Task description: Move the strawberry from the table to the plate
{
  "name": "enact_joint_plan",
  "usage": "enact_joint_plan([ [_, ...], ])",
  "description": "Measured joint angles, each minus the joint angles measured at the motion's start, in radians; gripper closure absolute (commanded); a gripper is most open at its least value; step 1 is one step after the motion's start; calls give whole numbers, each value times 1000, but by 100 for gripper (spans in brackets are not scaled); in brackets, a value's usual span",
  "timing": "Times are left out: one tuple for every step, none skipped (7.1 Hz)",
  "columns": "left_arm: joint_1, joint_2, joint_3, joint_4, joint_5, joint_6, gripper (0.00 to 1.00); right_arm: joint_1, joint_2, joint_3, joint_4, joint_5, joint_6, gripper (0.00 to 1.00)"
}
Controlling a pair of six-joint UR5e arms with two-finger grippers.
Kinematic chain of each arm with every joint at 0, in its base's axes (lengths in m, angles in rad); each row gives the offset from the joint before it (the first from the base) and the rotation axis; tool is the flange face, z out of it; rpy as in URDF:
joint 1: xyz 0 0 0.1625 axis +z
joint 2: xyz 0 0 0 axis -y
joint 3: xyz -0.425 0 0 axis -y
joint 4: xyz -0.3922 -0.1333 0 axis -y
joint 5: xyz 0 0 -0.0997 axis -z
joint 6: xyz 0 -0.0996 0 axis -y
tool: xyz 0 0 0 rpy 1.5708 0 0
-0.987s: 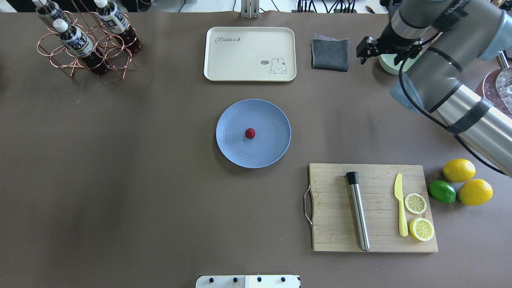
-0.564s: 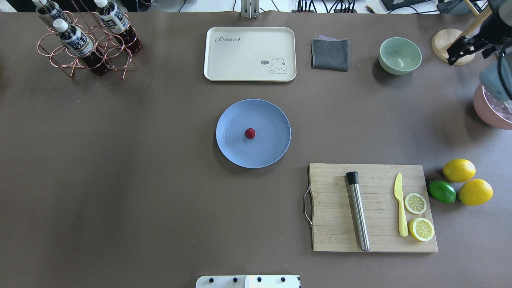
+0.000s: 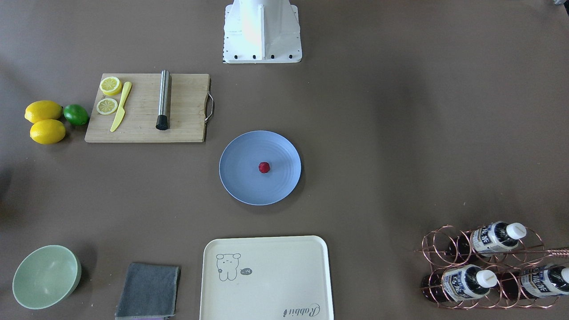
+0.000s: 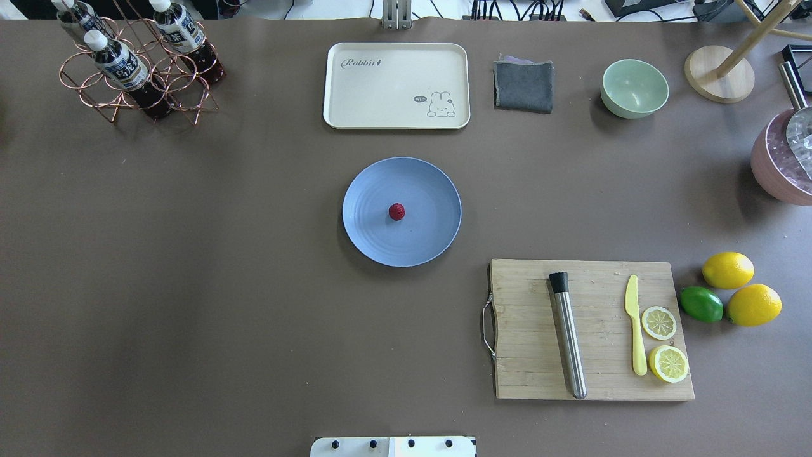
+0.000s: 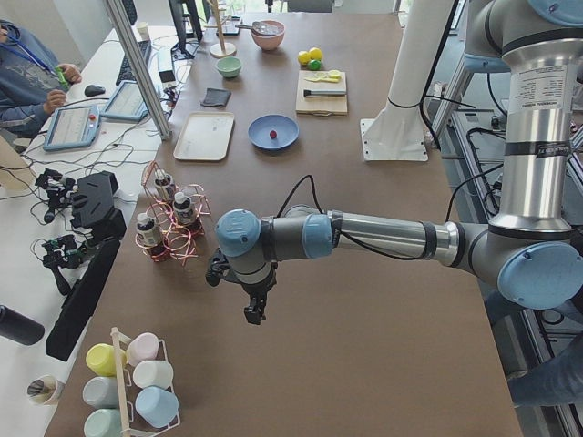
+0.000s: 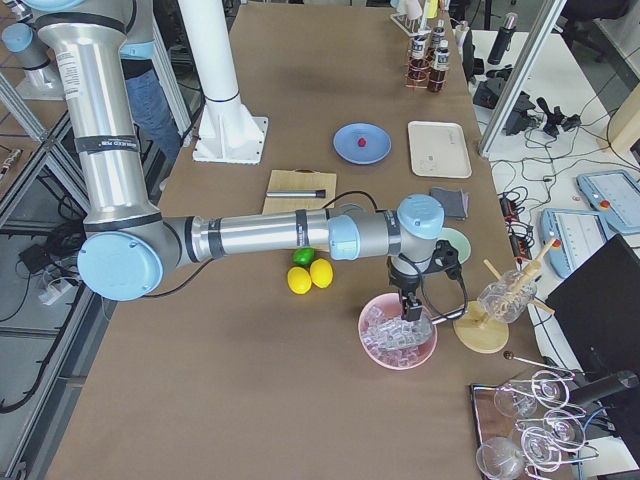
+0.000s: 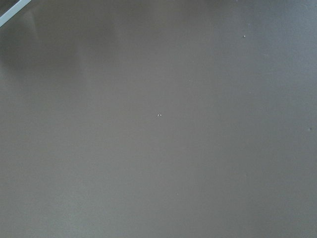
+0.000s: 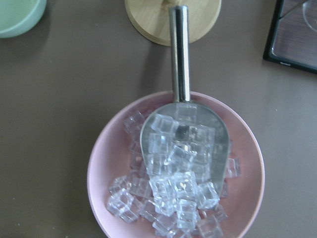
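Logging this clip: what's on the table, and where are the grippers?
plate: 1, light blue, table centre
strawberry: 1, dark red, on plate centre
tray: 1, cream, beyond the plate
cloth: 1, dark grey, right of tray
bowl: 1, pale green, far right
cutting board: 1, wooden, near right; bears metal rod, yellow knife, 2 lemon halves
lemons: 2, yellow, right of board
lime: 1, green, beside lemons
bottles: 3, dark, copper rack, far left
ice bowl: 1, pink, right end, with metal scoop
left gripper: 1, black, over bare table, left end
right gripper: 1, black, above ice bowl
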Motion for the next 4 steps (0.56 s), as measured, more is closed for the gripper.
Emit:
enact_joint_plan([
  [0, 0, 1, 0, 0, 0, 1, 32, -39, 0, 4, 0, -16, 0],
  [0, 0, 1, 0, 0, 0, 1, 51, -64, 0, 8, -1, -20, 0],
  [-1, 0, 2, 0, 0, -3, 1, 60, -85, 0, 10, -3, -20, 0],
  [-1, 1, 4, 0, 0, -7, 1, 64, -102, 0, 11, -5, -21, 0],
])
